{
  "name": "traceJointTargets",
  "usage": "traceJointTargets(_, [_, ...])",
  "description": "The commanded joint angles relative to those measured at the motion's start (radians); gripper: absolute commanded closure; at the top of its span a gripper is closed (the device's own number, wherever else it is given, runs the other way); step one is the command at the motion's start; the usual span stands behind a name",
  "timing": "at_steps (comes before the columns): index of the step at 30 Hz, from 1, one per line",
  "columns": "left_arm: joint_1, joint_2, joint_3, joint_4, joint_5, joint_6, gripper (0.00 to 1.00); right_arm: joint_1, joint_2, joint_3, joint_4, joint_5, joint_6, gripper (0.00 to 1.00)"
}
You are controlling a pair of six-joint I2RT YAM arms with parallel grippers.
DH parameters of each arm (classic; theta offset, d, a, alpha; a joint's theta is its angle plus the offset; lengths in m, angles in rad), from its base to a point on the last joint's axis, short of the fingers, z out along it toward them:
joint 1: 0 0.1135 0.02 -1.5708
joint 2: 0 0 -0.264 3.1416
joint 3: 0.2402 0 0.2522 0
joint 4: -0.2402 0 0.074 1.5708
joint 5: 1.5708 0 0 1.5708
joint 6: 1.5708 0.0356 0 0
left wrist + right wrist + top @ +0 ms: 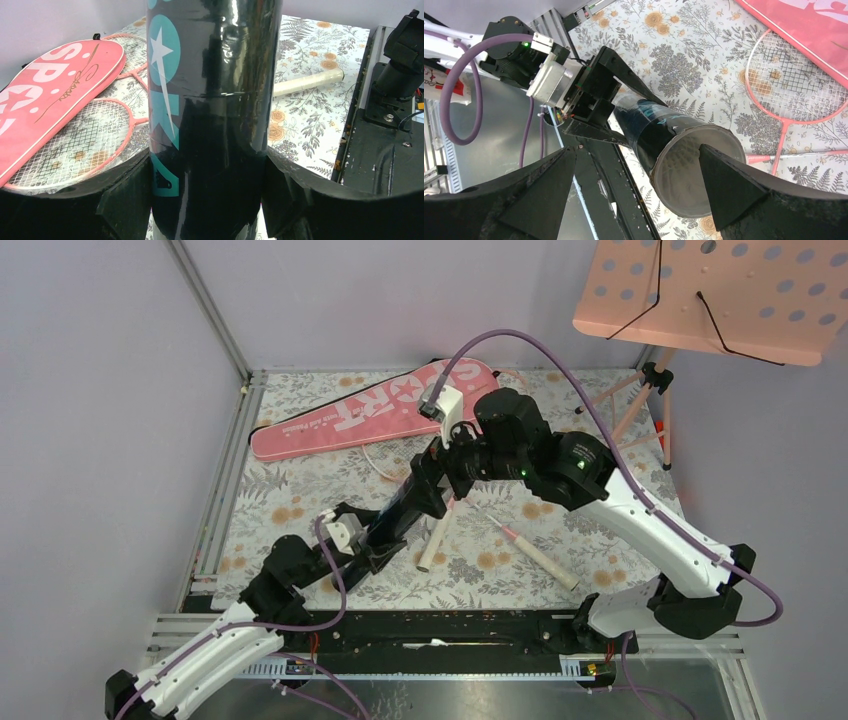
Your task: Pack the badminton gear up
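Tube (212,90) between left hand (207,200) fingers

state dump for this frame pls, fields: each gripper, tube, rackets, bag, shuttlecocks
left gripper: shut on black tube, holding the end away from its mouth
right gripper: open, one finger in front of the tube's open mouth, the other off to one side; contact unclear
black tube: held tilted between the two arms, mouth uncapped
rackets: two, lying flat, heads by the bag, handles toward the arms
pink SPORT bag: flat at the far side; open or zipped, cannot tell
shuttlecocks: none visible in any view
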Motion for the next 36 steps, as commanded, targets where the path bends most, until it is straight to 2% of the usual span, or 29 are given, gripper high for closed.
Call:
traceJointTargets(1, [-0.004, -0.039, 0.019, 0.192, -0.013, -0.008, 0.8, 0.021, 0.0, -0.083, -0.017, -0.03, 0.075, 0.0])
traceJointTargets(8, [-0.004, -0.061, 0.009, 0.205, -0.037, -0.017, 0.8, 0.021, -0.078, -0.205, 0.084, -0.009, 0.143, 0.0])
traceJointTargets(16, [-0.004, -0.058, 0.01, 0.209, -0.038, -0.02, 0.8, 0.022, -0.124, -0.287, 0.154, -0.105, 0.171, 0.01])
traceJointTargets(22, [-0.003, -0.075, 0.006, 0.201, -0.034, -0.018, 0.81, 0.021, -0.121, -0.307, 0.149, -0.053, 0.169, 0.01])
traceJointTargets(30, [-0.004, -0.093, 0.002, 0.198, 0.003, -0.015, 0.81, -0.016, -0.165, -0.357, 0.147, 0.101, 0.175, 0.0])
traceJointTargets(36, [-0.004, -0.078, 0.004, 0.204, 0.011, -0.008, 0.81, -0.063, -0.128, -0.353, 0.149, 0.032, 0.182, 0.0])
